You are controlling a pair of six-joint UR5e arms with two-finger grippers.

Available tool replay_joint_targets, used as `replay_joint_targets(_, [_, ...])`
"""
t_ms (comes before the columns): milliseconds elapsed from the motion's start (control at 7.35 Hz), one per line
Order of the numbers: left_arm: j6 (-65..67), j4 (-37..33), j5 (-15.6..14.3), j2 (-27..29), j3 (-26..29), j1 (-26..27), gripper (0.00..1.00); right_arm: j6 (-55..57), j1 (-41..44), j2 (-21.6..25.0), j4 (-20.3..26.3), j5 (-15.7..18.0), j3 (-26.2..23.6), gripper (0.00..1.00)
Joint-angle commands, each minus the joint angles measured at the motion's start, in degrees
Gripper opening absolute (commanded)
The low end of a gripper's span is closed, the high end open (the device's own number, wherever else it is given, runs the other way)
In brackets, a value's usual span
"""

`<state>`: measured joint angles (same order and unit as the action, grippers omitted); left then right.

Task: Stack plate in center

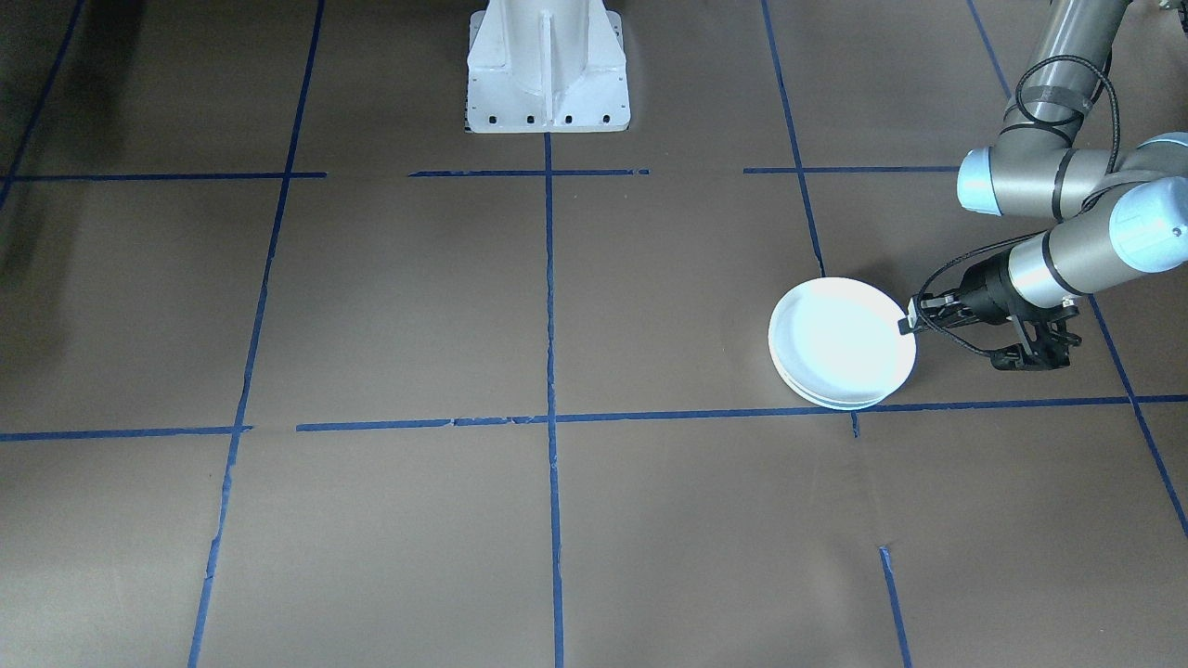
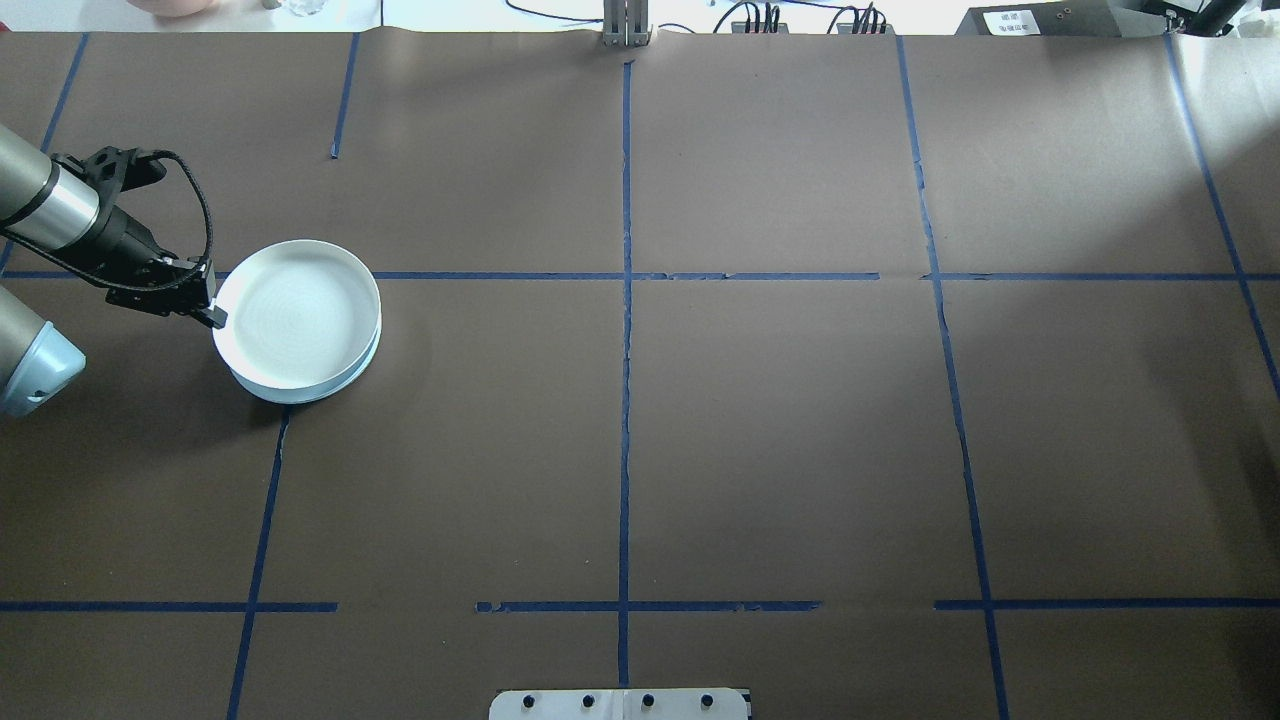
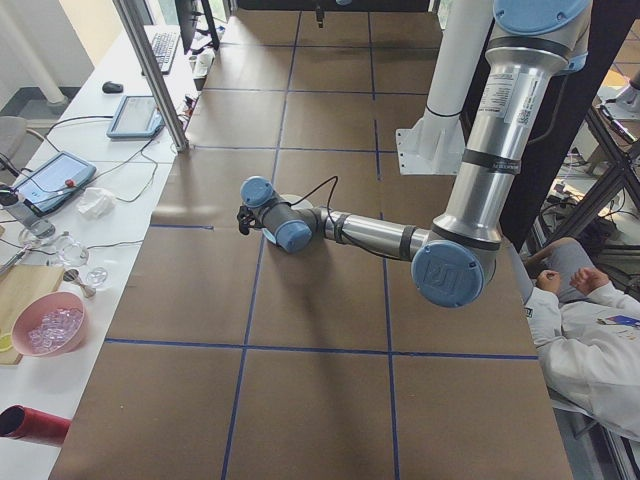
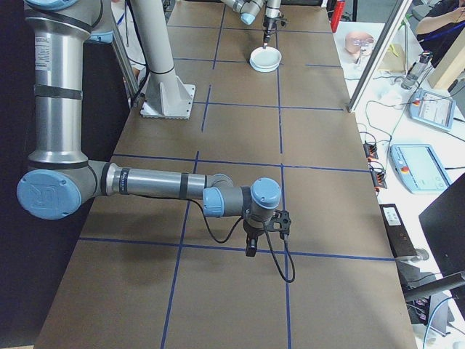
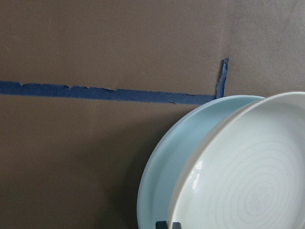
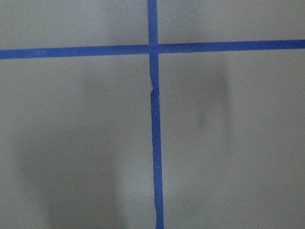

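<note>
My left gripper [image 2: 214, 313] is shut on the near-left rim of a white plate [image 2: 295, 312]. That plate sits slightly offset over the center, a pale bluish plate [image 2: 300, 392] lying flat on the table at the left. In the front-facing view the left gripper [image 1: 910, 324] pinches the white plate [image 1: 840, 336], and the bluish rim [image 1: 840, 401] shows below it. The left wrist view shows the white plate [image 5: 248, 181] tilted in front of the bluish one [image 5: 162, 176]. My right gripper [image 4: 251, 247] hangs over bare table, and I cannot tell whether it is open or shut.
Brown paper with blue tape lines [image 2: 625, 300] covers the table. The white robot base [image 1: 548, 83] stands at the robot's edge. A side bench holds tablets and a pink bowl [image 3: 48, 325]. A seated person [image 3: 590, 330] is beside the robot.
</note>
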<state>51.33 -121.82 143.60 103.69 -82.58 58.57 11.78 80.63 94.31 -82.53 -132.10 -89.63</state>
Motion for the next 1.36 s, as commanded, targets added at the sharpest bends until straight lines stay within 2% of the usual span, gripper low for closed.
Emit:
replay_joint_targets(0, [-0.1,0.0,0.0,-0.1,0.0,0.1,0.12,0.0,0.1,0.0,0.0,0.0,0.0,1.00])
replay_joint_targets(136, [-0.1,0.0,-0.1,-0.2,0.0,0.1,0.74,0.0,0.0,0.0,0.0,0.0,0.1,1.00])
replay_joint_targets(272, [-0.1,0.0,-0.2,-0.2,-0.1,0.1,1.00,0.0,0.1,0.0,0.0,0.0,0.0,1.00])
replay_joint_targets(544, [-2.8,0.1,-1.6,-0.4,0.0,0.6,1.00,0.0,0.1,0.0,0.0,0.0,0.0,1.00])
replay_joint_targets(680, [-8.4,2.9,-2.2,-1.1,-0.1,2.7,1.00,0.0,0.1,0.0,0.0,0.0,0.0,1.00])
replay_joint_targets(1088, [-24.8,12.4,-2.4,-4.2,-0.1,14.4,1.00,0.0,0.0,0.0,0.0,0.0,0.0,1.00])
replay_joint_targets(1224, [-29.1,14.9,-4.3,-4.8,0.0,18.0,1.00,0.0,0.0,0.0,0.0,0.0,0.0,1.00])
